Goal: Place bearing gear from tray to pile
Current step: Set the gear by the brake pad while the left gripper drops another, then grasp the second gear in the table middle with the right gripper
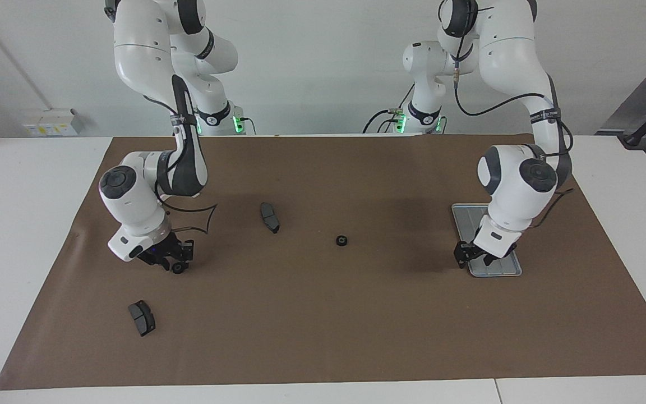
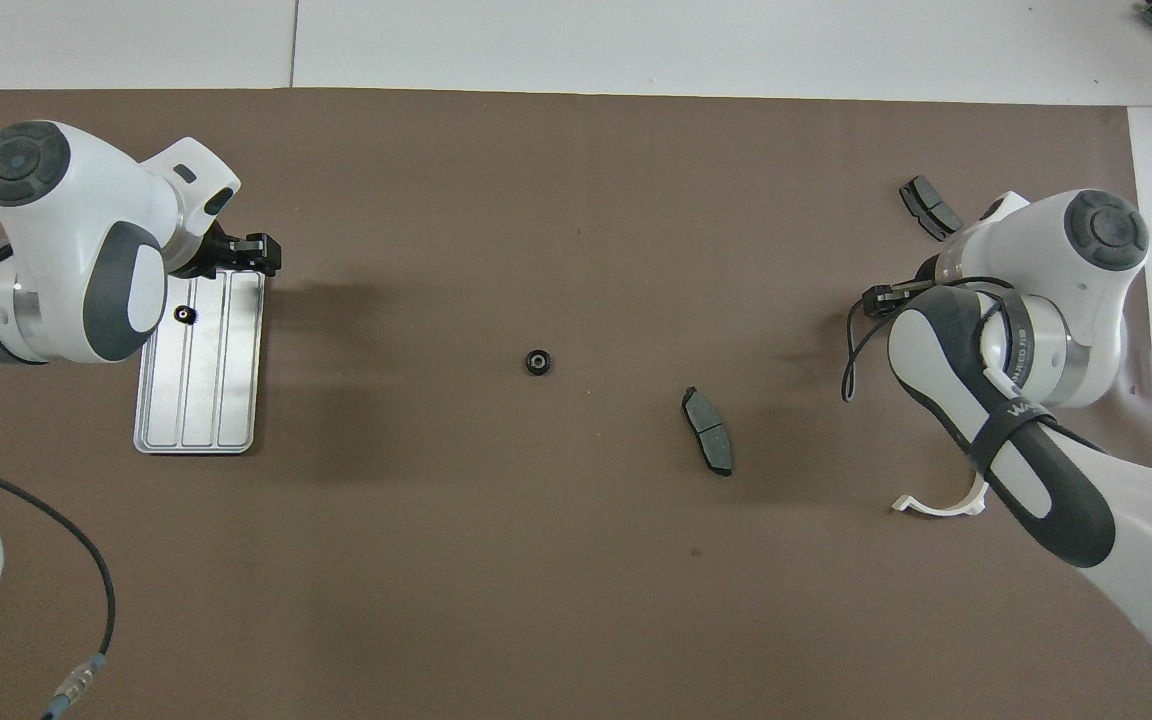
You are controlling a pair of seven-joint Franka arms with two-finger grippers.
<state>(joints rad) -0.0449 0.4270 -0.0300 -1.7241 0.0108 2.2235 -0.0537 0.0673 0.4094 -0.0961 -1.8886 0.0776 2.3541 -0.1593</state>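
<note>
The silver tray lies toward the left arm's end of the mat. One small black gear rests in it, hidden by the left hand in the facing view. My left gripper hangs open and empty over the tray's edge farthest from the robots. A second gear lies on the mat's middle. My right gripper is low over the mat at the right arm's end, with a third gear at its tip. The overhead view shows this gripper sticking out past its arm.
The pile's parts lie scattered. One dark brake pad sits farther from the robots than the right gripper. Another pad lies near the middle. A white half-ring bracket shows beside the right arm.
</note>
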